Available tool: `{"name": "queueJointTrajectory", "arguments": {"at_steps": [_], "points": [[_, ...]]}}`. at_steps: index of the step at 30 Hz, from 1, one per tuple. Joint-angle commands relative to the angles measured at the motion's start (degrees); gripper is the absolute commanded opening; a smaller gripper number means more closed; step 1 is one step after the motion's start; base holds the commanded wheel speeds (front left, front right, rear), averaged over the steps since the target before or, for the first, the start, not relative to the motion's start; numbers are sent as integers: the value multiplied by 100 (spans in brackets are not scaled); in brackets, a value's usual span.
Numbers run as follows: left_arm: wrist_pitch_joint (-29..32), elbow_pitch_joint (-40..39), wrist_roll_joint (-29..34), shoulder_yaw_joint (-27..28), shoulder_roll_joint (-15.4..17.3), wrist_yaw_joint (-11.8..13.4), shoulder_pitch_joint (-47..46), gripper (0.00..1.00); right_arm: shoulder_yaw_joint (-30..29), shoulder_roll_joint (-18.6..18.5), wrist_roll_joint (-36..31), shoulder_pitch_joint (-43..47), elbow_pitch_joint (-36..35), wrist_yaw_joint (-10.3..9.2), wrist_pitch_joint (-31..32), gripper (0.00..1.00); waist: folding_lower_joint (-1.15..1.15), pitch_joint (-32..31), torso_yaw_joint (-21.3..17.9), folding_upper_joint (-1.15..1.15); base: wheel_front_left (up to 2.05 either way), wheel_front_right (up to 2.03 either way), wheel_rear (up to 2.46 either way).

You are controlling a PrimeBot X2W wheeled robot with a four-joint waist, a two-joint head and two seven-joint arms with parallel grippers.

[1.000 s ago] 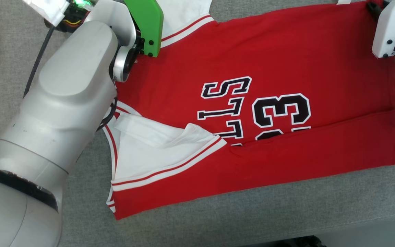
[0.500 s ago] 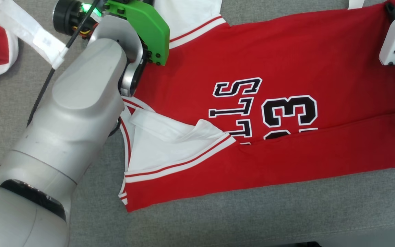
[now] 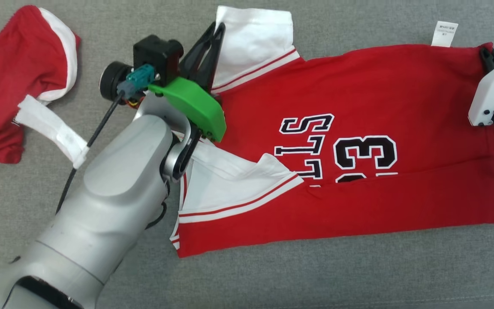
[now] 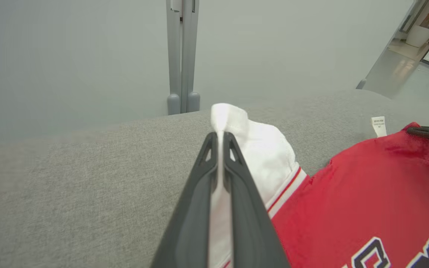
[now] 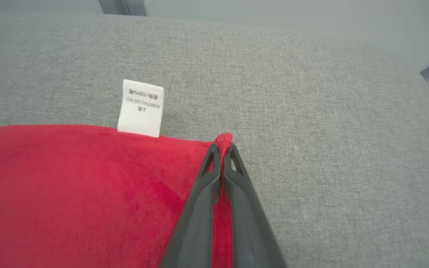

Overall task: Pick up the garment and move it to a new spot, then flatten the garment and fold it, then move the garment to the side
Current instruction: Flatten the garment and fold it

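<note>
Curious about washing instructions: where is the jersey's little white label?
In the head view the white label sticks out from the red jersey's far edge, near its right corner, just left of the right pincer.

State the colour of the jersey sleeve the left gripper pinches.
White jersey sleeve, edged with red stripes; left wrist view shows it best.

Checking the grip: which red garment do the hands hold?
The numbered jersey, pinched by left hand and right hand; the crumpled garment lies apart.
</note>
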Motion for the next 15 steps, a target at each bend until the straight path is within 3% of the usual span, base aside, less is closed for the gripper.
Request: {"name": "queueJointTrajectory", "arguments": {"at_steps": [1, 15], "points": [[-52, -152, 20, 26, 65, -43, 229, 0, -44, -13, -52, 155, -65, -10, -94, 0, 0, -296, 153, 0, 0, 0, 0], [-94, -1417, 59, -110, 703, 238, 1991, 0, 195, -308, -367, 1150, -255, -10, 2, 0, 0, -878, 170, 0, 0, 0, 0]]}}
